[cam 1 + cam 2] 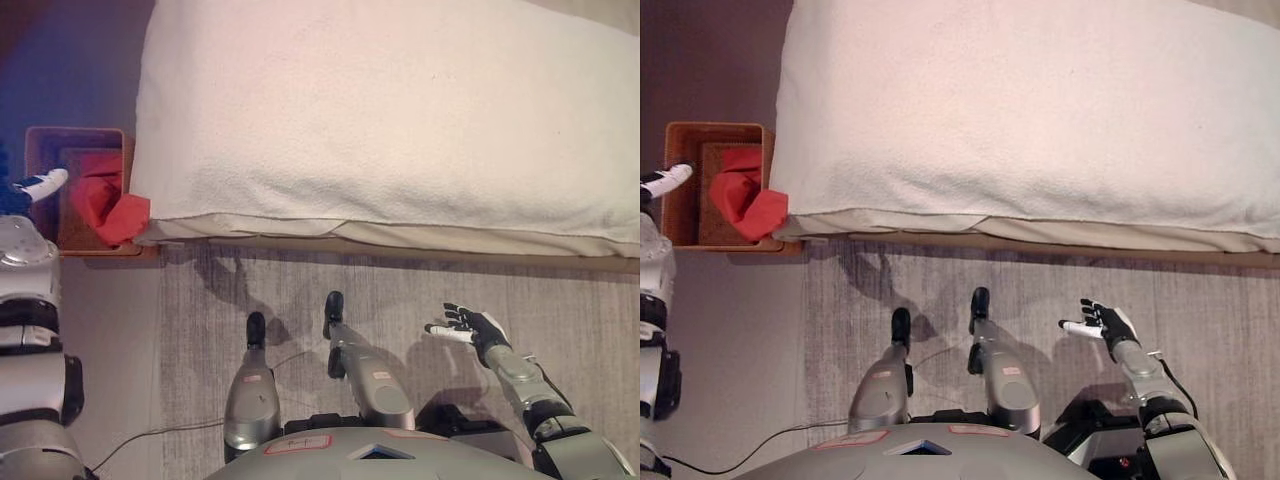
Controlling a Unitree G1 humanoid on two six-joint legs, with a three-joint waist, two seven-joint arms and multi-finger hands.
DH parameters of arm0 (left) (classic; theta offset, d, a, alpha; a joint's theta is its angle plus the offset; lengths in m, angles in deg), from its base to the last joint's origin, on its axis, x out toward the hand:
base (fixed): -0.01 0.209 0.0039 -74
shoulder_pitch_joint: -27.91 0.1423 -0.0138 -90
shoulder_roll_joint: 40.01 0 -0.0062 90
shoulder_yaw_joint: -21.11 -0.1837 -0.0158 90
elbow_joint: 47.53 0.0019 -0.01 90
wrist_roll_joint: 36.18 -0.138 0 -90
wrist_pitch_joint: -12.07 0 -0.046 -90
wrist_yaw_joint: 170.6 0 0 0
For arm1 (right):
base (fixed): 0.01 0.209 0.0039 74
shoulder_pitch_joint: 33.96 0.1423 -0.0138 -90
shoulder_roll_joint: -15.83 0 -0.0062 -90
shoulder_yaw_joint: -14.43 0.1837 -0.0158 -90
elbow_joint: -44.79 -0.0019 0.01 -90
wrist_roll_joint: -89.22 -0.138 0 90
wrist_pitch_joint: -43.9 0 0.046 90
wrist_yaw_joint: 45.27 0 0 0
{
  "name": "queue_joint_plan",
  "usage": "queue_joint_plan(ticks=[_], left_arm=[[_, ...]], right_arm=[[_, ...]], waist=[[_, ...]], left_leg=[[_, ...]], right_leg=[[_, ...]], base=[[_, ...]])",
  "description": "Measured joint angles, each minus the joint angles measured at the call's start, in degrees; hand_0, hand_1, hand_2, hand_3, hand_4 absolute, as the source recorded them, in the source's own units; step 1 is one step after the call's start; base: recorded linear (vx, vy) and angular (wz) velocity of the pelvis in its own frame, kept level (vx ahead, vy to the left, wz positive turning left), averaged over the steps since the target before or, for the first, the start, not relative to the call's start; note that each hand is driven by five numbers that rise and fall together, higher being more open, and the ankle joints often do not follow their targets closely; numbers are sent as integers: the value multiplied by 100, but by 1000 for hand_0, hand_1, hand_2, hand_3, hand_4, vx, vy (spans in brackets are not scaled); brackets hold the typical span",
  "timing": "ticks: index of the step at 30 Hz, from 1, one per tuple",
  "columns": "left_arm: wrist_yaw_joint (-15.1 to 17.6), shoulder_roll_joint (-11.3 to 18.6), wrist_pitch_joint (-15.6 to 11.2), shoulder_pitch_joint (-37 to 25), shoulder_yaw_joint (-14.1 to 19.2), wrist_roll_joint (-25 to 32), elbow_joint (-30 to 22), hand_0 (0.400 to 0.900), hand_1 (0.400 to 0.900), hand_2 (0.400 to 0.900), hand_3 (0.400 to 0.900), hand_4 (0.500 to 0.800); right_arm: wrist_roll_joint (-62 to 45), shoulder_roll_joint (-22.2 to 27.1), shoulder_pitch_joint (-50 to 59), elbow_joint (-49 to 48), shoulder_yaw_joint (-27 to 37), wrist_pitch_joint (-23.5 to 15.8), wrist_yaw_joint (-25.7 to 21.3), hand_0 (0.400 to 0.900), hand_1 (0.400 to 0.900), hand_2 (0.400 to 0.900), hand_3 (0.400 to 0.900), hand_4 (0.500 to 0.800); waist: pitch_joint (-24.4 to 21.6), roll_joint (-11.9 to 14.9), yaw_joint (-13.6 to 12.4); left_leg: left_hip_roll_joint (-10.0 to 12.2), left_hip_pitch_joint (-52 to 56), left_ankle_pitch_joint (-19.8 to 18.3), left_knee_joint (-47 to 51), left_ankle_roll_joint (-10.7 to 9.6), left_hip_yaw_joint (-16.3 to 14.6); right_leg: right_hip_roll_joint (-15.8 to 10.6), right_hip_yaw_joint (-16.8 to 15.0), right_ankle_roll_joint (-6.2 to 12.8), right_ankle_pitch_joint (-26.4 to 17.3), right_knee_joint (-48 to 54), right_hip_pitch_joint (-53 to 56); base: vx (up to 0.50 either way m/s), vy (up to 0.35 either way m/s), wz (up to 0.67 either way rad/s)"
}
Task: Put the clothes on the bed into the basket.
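The bed (400, 110) is big and white, and I see no clothes lying on top of it now. The only piece of clothing I can find is a red cloth (745, 195). It sits in the brown basket (680, 185), which stands on the floor right beside the corner of the bed. That spot makes sense, because things can go from the bed straight down into it. One end of the red cloth hangs over the basket's rim, close to the bed, so it is not all the way inside. I think it may need a little push.

The left robot hand (667, 177) is up by the basket's far side, just over its rim. Only a small part of it shows at the edge of the view, so I cannot tell if its fingers are straight or curled. It does not seem to touch the cloth.

The right robot hand (468, 325) is low, over the grey rug (560, 300), well away from the basket. Its fingers are spread apart and it holds nothing. It looks like it is just waiting.

I think the job is almost done, since the bed looks bare.
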State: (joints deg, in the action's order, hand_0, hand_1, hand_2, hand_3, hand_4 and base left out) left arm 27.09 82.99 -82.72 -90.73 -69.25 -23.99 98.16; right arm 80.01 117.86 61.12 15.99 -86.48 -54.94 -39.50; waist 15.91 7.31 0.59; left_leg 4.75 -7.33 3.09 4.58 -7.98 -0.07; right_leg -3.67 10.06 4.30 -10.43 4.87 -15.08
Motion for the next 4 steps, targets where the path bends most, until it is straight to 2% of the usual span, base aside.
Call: queue_joint_plan(ticks=[4], left_arm=[[-64,-197,-2,94,-15,-1,66,900,900,900,900,800]], right_arm=[[34,0,-1,15,7,0,4,900,900,900,900,800]], waist=[[0,0,-40]], left_leg=[[8,0,0,0,0,-1]], right_leg=[[7,1,9,-5,2,2]], base=[[0,0,0]])
